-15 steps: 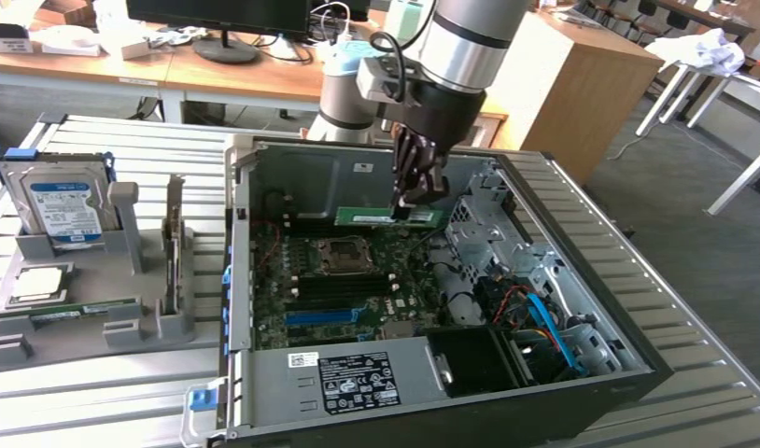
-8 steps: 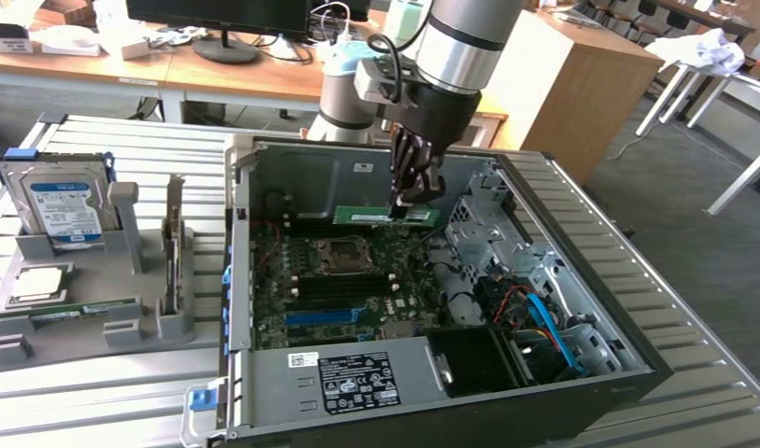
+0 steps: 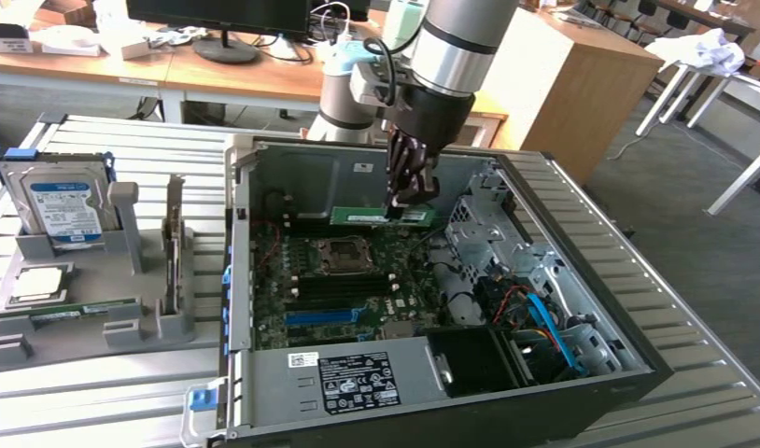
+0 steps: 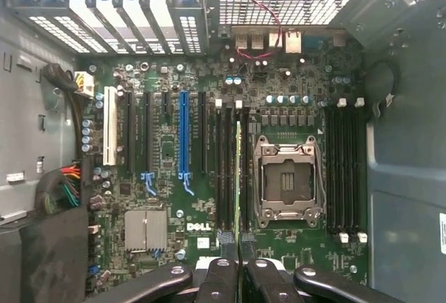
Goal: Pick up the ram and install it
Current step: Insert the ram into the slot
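Gripper [image 3: 402,209] of mine is pinched shut on the ram [image 3: 361,215], held by its upper edge and level so it meets a slot squarely. The wrist view shows it edge-on over the memory slots [image 4: 228,171] directly beneath me (socket [image 4: 288,181] just beside). The exterior view shows it apparently clear above the motherboard [image 3: 343,280].

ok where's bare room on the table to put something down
Bare table slats on the near side of the grey tray, plus a narrow strip at the exterior view's right of the computer case. Crowded inside the case, where the claw holds the ram.
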Controlling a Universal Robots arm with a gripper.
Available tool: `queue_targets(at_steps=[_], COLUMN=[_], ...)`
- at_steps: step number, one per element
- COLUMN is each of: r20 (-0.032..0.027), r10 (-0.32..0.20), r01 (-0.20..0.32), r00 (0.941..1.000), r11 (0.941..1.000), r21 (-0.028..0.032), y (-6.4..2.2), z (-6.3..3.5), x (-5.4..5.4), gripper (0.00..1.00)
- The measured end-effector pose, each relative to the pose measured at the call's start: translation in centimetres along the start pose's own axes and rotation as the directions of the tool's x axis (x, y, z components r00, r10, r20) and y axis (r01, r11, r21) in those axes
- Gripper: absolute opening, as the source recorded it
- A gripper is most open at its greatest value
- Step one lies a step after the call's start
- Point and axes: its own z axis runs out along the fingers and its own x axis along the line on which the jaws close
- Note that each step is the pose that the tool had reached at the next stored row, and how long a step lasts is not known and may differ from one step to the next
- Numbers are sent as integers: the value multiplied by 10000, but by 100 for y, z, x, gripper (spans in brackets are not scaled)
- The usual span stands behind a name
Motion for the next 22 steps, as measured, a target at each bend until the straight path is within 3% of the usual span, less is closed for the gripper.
queue_targets(at_steps=[22], r20=[2], r10=[0], r01=[0], r00=[10000], r11=[10000], r21=[1], y=[116], z=[166], x=[-123], gripper=[13])
